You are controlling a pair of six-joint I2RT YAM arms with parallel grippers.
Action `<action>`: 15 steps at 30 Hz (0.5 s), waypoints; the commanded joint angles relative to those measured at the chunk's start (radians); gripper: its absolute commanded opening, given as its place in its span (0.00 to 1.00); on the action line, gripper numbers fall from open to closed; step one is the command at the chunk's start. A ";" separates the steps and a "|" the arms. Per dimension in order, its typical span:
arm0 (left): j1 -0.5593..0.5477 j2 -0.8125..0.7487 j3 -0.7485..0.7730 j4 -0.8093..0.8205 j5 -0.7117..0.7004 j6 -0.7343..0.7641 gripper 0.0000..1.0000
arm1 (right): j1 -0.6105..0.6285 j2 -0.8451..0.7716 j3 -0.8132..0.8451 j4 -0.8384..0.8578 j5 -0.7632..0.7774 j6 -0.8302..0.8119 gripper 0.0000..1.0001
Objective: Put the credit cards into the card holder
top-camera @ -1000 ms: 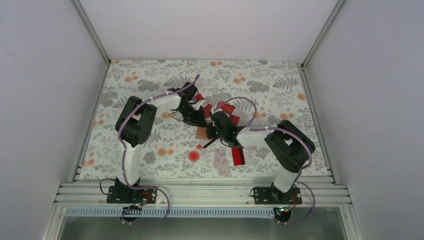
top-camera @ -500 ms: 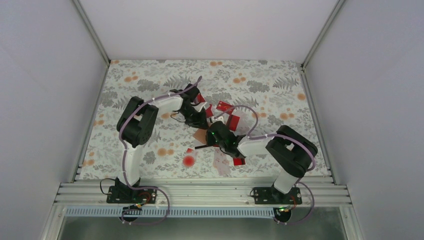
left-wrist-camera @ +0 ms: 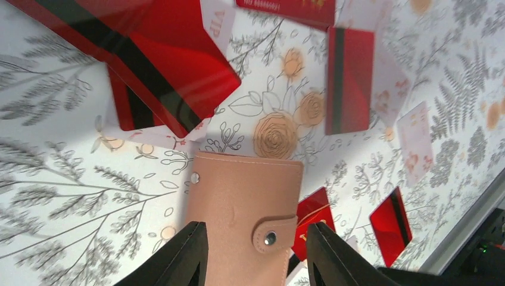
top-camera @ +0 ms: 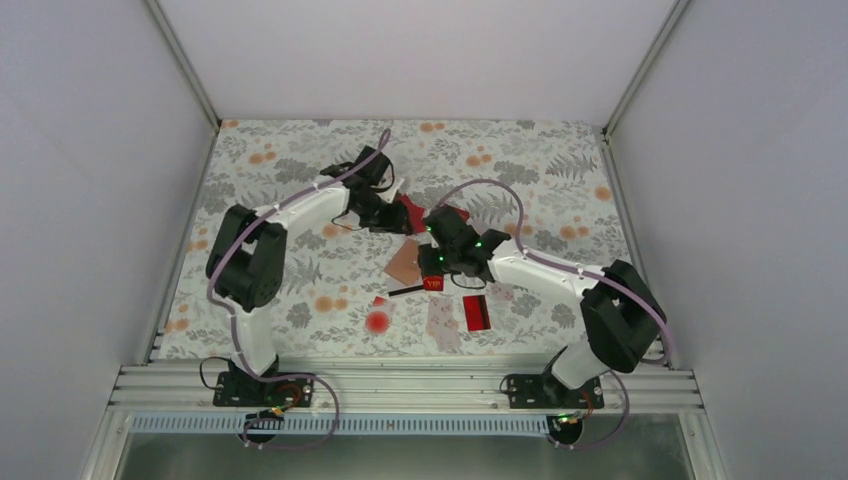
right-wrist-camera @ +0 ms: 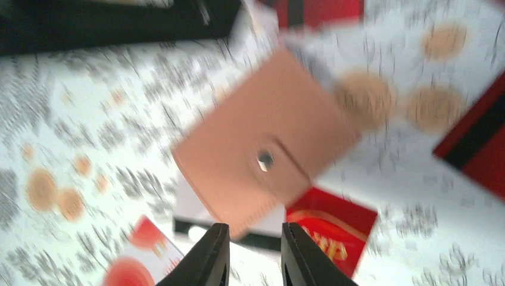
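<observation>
Several glossy red credit cards (top-camera: pixel 477 312) lie scattered around the tan leather square card holder (top-camera: pixel 405 262). Left wrist: left gripper (left-wrist-camera: pixel 256 231) spread wide, empty, above the closed holder. Right wrist, blurred: right gripper (right-wrist-camera: pixel 255 229) narrowly parted, empty, over the holder's stud

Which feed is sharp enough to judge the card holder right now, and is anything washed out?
Right wrist: motion-smeared throughout, the card holder soft-edged. Left wrist: crisp on the holder, and no glare streaks the big red card at the top. Top external: sharp and evenly lit, but everything there is small.
</observation>
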State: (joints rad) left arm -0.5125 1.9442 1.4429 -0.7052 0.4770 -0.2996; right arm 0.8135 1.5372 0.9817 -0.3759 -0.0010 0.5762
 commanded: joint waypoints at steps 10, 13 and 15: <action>0.084 -0.188 -0.201 0.020 -0.089 0.009 0.46 | -0.075 0.180 0.098 -0.186 -0.228 -0.006 0.45; 0.089 -0.212 -0.216 0.009 -0.096 0.012 0.46 | -0.090 0.251 0.139 -0.173 -0.238 -0.019 0.45; 0.092 -0.233 -0.229 0.002 -0.101 0.012 0.46 | -0.095 0.288 0.165 -0.166 -0.236 -0.030 0.45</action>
State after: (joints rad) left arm -0.4244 1.7786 1.2289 -0.6937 0.3927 -0.2993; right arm 0.7338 1.7664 1.0950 -0.5526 -0.2142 0.5762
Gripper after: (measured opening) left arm 0.458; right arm 0.452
